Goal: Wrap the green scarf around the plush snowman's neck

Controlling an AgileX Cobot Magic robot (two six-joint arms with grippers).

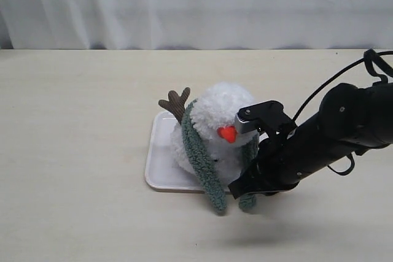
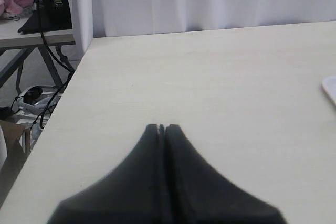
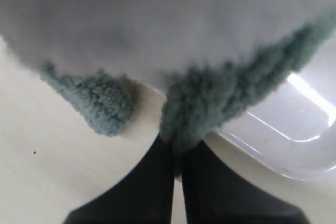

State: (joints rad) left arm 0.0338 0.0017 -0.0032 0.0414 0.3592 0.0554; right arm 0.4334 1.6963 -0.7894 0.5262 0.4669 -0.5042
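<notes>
In the exterior view the plush snowman is seen upright on a white tray, the green scarf draped behind its head with both ends hung down the front, and the right tool is set low against the end on its own side; in the left wrist view the left tool is shown pressed together over bare bench, well apart from the snowman. In the right wrist view that end is seen pinched between the right tool's jaws, so a carry across the front toward the other end is judged to be called for
</notes>
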